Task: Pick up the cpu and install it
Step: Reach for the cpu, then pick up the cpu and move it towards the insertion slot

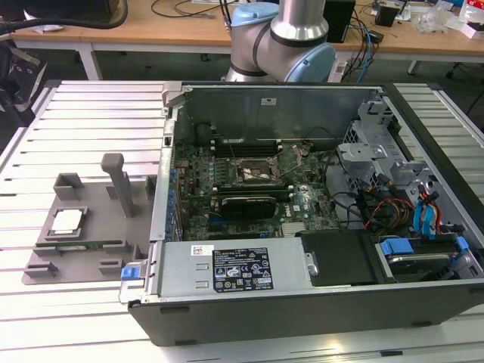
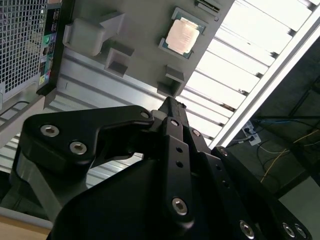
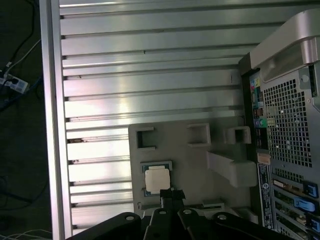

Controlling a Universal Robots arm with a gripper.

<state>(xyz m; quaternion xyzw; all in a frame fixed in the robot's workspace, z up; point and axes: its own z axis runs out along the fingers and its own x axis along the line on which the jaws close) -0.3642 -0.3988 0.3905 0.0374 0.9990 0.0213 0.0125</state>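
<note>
The cpu (image 1: 66, 220) lies plate-up, nested in the grey holder (image 1: 94, 227) at nine o'clock from the computer case (image 1: 318, 302) in the exterior view, kept square for the empty pincer (image 3: 171, 194), tips together.

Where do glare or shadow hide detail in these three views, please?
In the second wrist view the table slats wash out to white beside the chip, and the gripper is a dark mass; in the first wrist view a bright patch glares on the slats; in the exterior view the slats at the left wash out to near white.
</note>
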